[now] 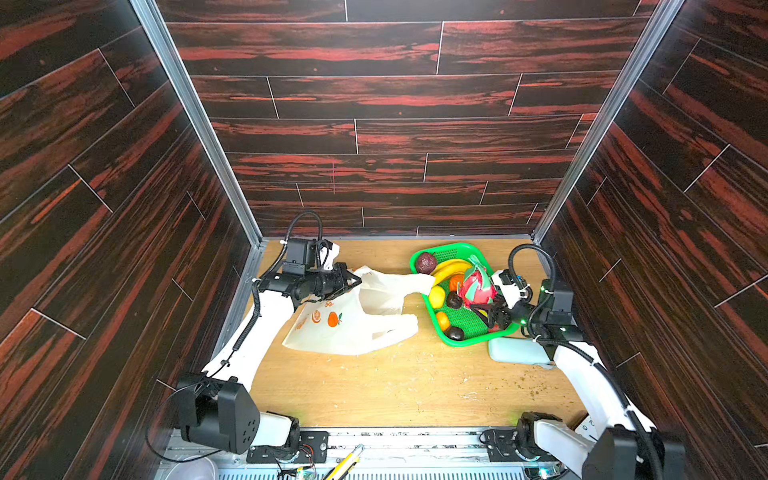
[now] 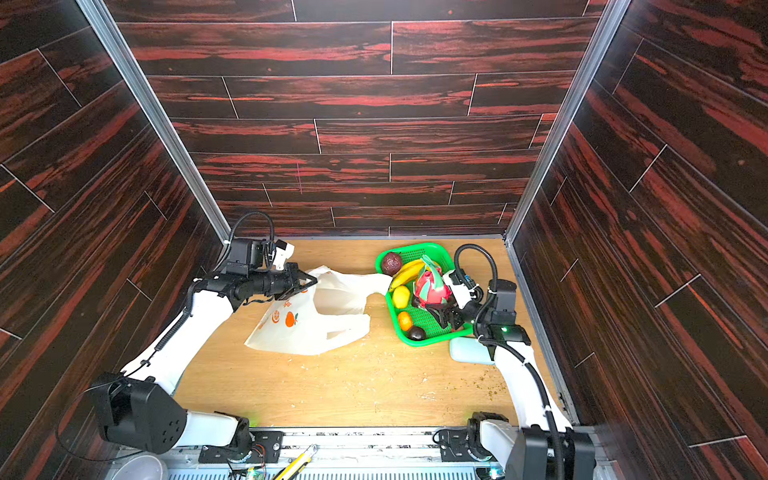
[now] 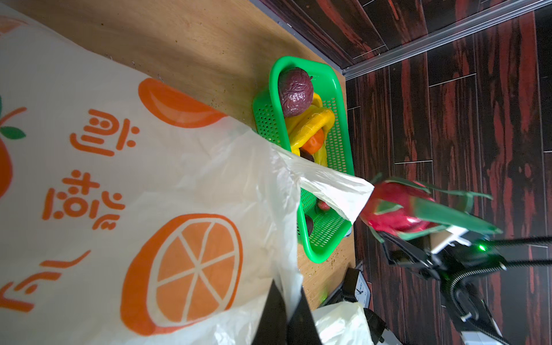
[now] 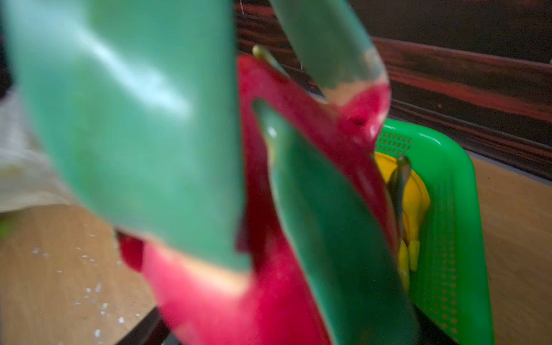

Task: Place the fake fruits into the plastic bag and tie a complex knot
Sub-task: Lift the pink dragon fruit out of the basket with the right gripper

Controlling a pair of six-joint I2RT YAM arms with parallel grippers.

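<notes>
Dragon fruit [image 1: 478, 286] is clamped in the right hand [image 1: 484, 307] above the green basket [image 1: 469, 341]; the left hand [image 1: 356, 281] pinches an edge of the plastic bag [image 1: 353, 332], which lies on the desk [image 1: 415, 386].

The basket [image 1: 469, 343] is sitting on the table [image 1: 395, 386], bananas [image 1: 449, 268] lying in it. The bag [image 1: 353, 328] is lying left of the basket, the pouch [image 1: 515, 351] just before it, the dragon fruit [image 1: 478, 286] hanging over it.

The left gripper [image 1: 356, 283] is clamped shut on the plastic bag [image 1: 353, 328] toward the tabletop's far-left corner; the right gripper [image 1: 484, 309] is spread wide around the dragon fruit [image 1: 478, 287], held aloft.
</notes>
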